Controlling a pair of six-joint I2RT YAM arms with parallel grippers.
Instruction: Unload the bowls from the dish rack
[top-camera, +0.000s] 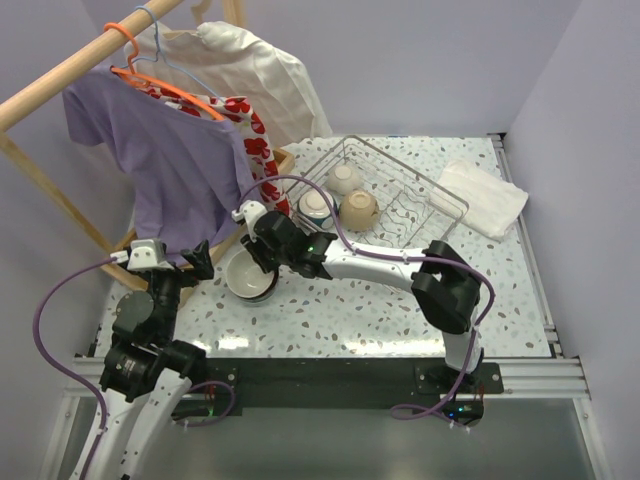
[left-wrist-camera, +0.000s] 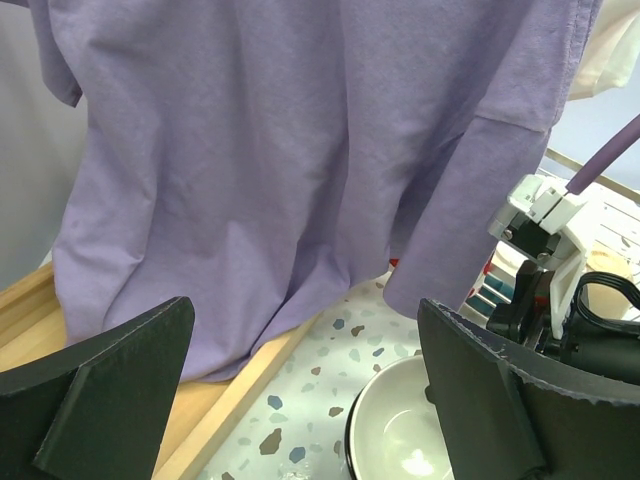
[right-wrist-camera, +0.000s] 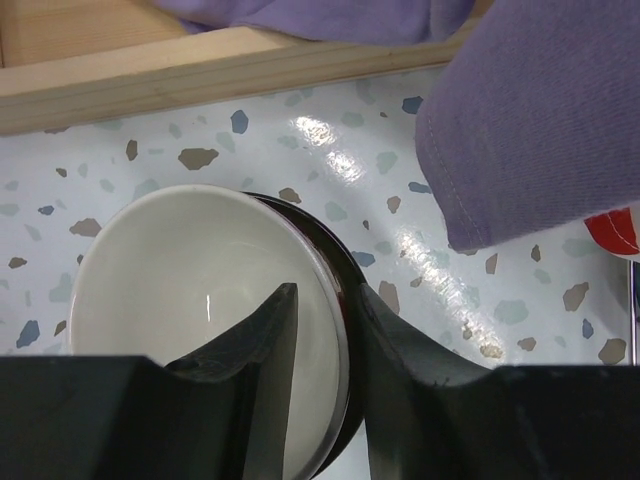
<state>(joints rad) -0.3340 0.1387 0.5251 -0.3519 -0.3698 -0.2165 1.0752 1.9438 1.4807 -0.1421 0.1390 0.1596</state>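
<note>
A white bowl (right-wrist-camera: 190, 270) sits nested inside a dark bowl (right-wrist-camera: 322, 240) on the speckled table, left of the dish rack (top-camera: 440, 190). My right gripper (right-wrist-camera: 330, 300) straddles the back right rim of this stack (top-camera: 248, 278), open. One finger is inside the white bowl with a gap to the rim, and the other is against the dark outer wall. Three more bowls stand in the rack: a white one (top-camera: 344, 178), a banded one (top-camera: 314, 206) and a beige one (top-camera: 359, 208). My left gripper (left-wrist-camera: 305, 305) hangs wide open and empty, left of the stack (left-wrist-camera: 400, 430).
A purple shirt (top-camera: 170, 160) hangs low from the wooden clothes rail (top-camera: 60, 75), close above the stack. The rail's wooden base (right-wrist-camera: 200, 70) runs just behind the bowls. A folded white cloth (top-camera: 485, 195) lies right of the rack.
</note>
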